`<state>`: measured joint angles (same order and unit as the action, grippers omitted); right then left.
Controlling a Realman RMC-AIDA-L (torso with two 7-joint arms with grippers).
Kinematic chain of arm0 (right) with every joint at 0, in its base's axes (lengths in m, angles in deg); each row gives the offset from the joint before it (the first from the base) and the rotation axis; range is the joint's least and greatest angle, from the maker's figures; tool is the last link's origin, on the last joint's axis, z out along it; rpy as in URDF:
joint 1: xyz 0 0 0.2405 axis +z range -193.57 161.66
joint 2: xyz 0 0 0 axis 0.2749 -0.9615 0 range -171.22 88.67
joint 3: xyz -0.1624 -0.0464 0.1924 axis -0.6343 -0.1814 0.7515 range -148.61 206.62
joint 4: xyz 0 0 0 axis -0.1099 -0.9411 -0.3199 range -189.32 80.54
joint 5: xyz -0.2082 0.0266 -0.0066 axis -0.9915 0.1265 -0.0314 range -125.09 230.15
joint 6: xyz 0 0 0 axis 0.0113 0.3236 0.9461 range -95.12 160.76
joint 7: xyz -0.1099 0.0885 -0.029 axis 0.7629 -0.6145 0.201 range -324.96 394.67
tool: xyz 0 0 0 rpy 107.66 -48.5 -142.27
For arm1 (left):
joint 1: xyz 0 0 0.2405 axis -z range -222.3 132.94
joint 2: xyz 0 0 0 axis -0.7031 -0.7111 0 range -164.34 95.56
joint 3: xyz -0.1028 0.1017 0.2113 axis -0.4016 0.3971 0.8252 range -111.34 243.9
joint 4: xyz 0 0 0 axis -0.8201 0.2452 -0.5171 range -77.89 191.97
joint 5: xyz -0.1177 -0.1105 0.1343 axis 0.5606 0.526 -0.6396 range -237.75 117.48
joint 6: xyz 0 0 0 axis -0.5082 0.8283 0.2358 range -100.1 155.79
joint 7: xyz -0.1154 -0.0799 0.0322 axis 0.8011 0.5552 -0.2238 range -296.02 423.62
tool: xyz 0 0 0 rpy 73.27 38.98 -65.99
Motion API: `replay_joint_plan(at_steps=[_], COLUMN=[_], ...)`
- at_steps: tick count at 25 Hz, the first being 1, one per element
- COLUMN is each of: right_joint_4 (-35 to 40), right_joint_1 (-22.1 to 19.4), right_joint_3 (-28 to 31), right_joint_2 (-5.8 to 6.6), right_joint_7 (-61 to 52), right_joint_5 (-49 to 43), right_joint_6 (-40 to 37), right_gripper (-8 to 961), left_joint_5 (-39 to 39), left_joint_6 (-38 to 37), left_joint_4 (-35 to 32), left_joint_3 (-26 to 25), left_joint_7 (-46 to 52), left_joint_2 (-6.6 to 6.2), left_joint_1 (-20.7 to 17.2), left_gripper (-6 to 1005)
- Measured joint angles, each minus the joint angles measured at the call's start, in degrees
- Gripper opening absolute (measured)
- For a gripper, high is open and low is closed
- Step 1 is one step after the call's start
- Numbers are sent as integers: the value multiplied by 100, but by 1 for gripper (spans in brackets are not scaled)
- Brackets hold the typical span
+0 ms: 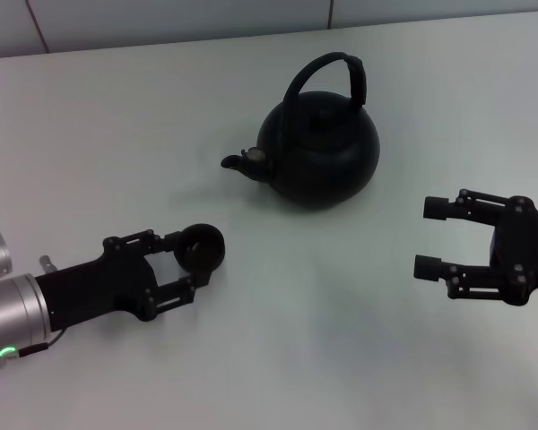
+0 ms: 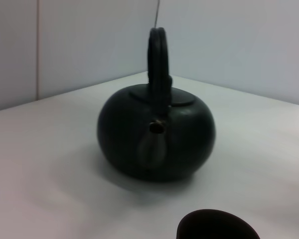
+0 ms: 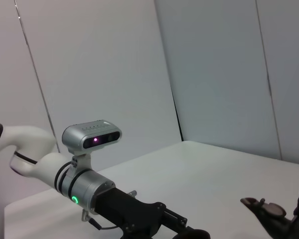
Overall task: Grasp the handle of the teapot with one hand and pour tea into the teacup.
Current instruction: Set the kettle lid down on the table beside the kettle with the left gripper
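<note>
Head view: teapot (image 1: 318, 148) stands upper centre on the counter (image 1: 341, 358), handle (image 1: 336, 76) upright; right claw (image 1: 433, 237) (fingers apart, empty) lies nearer, lower right; left claw (image 1: 190, 260) clamps the teacup (image 1: 201, 247).

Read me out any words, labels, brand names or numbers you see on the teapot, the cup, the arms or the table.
None: no readable text shows in any view.
The teapot and teacup are plain black.
The left hand and right hand carry no markings.

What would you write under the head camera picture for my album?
Left gripper holds the teacup; right gripper waits open beside the teapot.
</note>
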<state>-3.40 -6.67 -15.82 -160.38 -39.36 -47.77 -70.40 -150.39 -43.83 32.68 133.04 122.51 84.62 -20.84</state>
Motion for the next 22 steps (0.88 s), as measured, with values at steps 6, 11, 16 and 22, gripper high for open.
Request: replay_joint_plan(at_steps=[6,11,16,22], right_joint_4=[-9,-7,-2,23], right_joint_1=[-24,-21,-6,18], right_joint_3=[1,1,1,0], right_joint_2=[1,2,2,2], right_joint_7=[2,4,4,4], right_joint_5=[-103,-144,-147,-148], right_joint_6=[-23,-34,-62,-76], right_gripper=[806,806,806,806], left_joint_5=[11,17,17,17], left_joint_6=[-10,18,20,29], left_joint_4=[9,9,9,-8], left_joint_3=[352,460,472,571], left_joint_7=[21,139,149,149], left_joint_2=[7,9,8,8], left_joint_1=[25,25,24,26], left_gripper=[649,649,647,646])
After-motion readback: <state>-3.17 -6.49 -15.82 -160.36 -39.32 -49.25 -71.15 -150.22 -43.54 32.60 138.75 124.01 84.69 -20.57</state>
